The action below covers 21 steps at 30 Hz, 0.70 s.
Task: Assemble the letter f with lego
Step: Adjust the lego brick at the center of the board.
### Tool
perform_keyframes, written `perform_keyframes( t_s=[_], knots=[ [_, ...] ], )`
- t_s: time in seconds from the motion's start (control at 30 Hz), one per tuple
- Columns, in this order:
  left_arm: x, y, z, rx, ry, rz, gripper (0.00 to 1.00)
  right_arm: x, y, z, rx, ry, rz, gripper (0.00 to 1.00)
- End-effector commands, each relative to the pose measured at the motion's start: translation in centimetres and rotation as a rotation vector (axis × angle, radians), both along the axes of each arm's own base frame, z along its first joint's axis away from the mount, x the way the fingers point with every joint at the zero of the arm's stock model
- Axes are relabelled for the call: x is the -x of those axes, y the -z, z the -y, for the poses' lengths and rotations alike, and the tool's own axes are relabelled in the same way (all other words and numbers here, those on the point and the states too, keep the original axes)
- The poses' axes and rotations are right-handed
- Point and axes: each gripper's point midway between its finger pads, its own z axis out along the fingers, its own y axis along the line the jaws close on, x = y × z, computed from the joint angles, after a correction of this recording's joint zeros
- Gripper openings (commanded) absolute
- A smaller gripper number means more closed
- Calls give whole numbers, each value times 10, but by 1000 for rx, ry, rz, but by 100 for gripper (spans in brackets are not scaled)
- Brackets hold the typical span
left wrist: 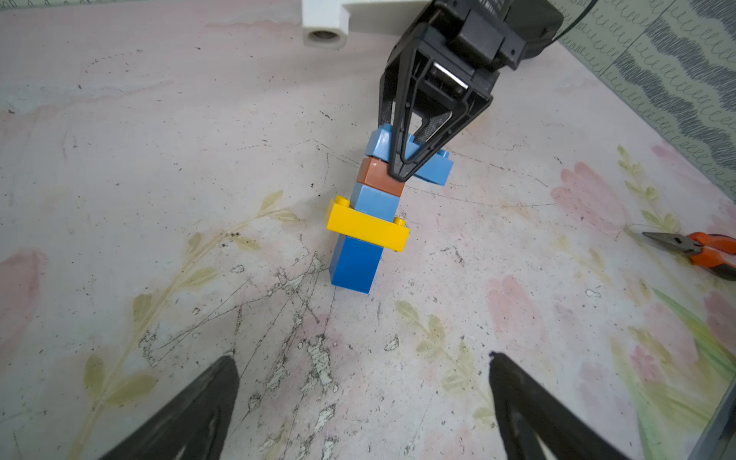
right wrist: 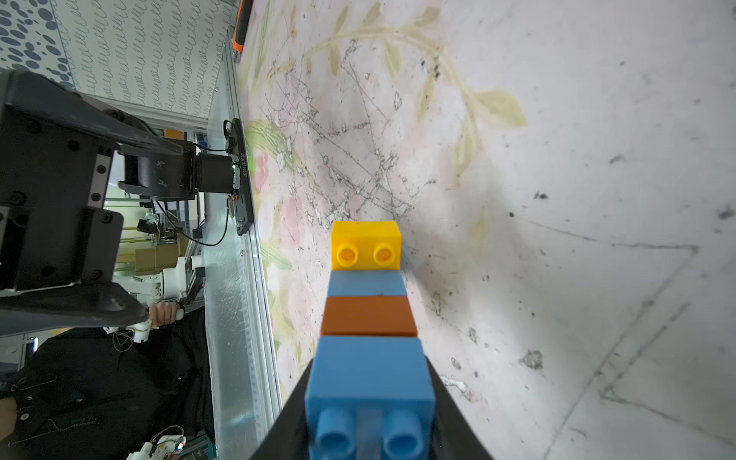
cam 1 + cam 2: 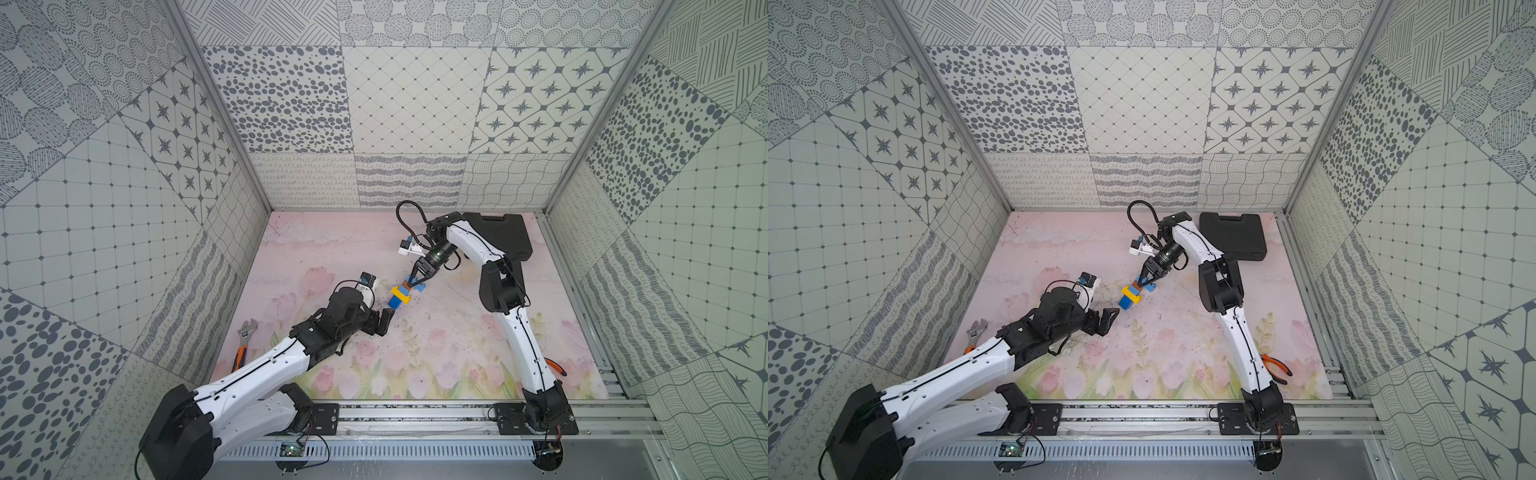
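My left gripper [image 1: 360, 356] stands wide open and empty, its fingers aimed straight at the bottom of the letter f [image 1: 370, 215] but apart from it. From there the lego runs away from me as one tilted column: the dark blue square brick [image 1: 354, 263] nearest, then the long yellow brick [image 1: 368, 227] lying crosswise, a paler blue square, the brown brick [image 1: 378, 175], and the long blue brick [image 1: 432, 167] at the far end. I cannot tell whether the dark blue end rests on the mat [image 1: 159, 159] or hangs just above it. My right gripper [image 3: 415, 286] is clamped on the long blue brick, one finger on each side. The column's long axis therefore points from one gripper to the other, so I judge the free end is the left's to take.
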Motion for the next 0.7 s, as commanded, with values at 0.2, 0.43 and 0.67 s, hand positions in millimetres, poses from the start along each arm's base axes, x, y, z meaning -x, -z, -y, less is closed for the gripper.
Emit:
perform_keyframes(
  t_s=[0.2,0.43,0.67],
  knots=[
    [-12,0,11,-1,27,-2,99,15,-15,2,-7,-6,-62,38],
    [-17,3,8,29,4,-16,99,9,-34,5,50,23,46,35],
    [-16,-2,5,40,-1,-6,99,11,-54,5,143,42,180,37]
  ],
)
